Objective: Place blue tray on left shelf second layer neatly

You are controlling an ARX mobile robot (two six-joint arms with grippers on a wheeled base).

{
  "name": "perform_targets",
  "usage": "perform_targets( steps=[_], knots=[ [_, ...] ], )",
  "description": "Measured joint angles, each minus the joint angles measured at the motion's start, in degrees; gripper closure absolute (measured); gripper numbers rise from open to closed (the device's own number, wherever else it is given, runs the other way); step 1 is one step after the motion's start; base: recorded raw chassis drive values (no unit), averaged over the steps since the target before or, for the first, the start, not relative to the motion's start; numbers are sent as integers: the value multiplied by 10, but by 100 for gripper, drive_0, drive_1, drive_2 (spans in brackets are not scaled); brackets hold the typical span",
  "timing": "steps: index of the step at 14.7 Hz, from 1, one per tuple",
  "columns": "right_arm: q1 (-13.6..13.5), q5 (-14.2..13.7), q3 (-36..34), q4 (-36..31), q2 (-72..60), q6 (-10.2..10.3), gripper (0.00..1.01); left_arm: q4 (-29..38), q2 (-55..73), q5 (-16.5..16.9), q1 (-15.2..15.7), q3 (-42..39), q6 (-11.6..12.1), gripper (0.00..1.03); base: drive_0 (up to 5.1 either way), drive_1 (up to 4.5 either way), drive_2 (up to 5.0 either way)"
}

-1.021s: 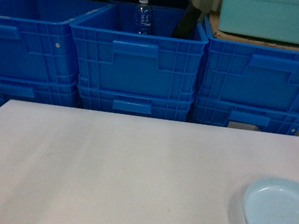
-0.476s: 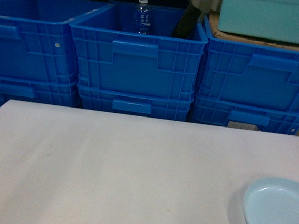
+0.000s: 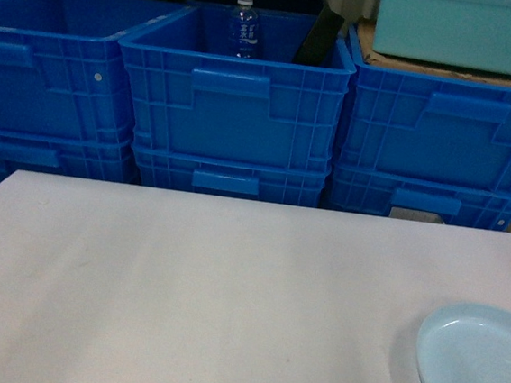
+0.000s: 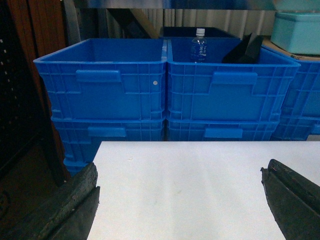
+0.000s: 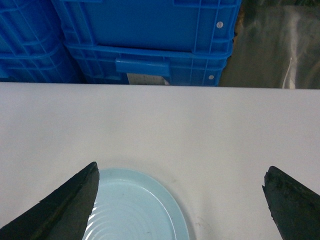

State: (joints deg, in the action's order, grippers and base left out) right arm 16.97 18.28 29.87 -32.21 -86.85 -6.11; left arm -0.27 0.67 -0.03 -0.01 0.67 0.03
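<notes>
The pale blue tray [image 3: 478,367] lies flat on the white table [image 3: 192,285] at its near right corner, partly cut off by the head view's edge. In the right wrist view the blue tray [image 5: 135,207] sits low and left of centre, under my right gripper [image 5: 180,172], which is open with its left finger over the tray's left part. My left gripper [image 4: 180,172] is open above bare tabletop near the table's left edge, holding nothing. Neither gripper shows in the head view. The left shelf shows at the left edge of the left wrist view.
Stacked dark-blue crates [image 3: 232,108] line the far edge of the table; the middle one holds a water bottle [image 3: 243,26] and a black object. A teal box [image 3: 466,31] rests on the right stack. Dark furniture [image 4: 25,100] stands left of the table.
</notes>
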Motion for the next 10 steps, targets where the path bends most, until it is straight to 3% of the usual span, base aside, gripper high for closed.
perform_targets(
  steps=[3,5,10],
  knots=[
    [2,-2,30,26,-52,-16,3,0,0,0,0,0,0,5,0,0,0],
    [-2,-7,36,16,-92,-30,3,0,0,0,0,0,0,5,0,0,0],
    [-9,-25,43,-15,-203,-43,3,0,0,0,0,0,0,5,0,0,0]
  ],
)
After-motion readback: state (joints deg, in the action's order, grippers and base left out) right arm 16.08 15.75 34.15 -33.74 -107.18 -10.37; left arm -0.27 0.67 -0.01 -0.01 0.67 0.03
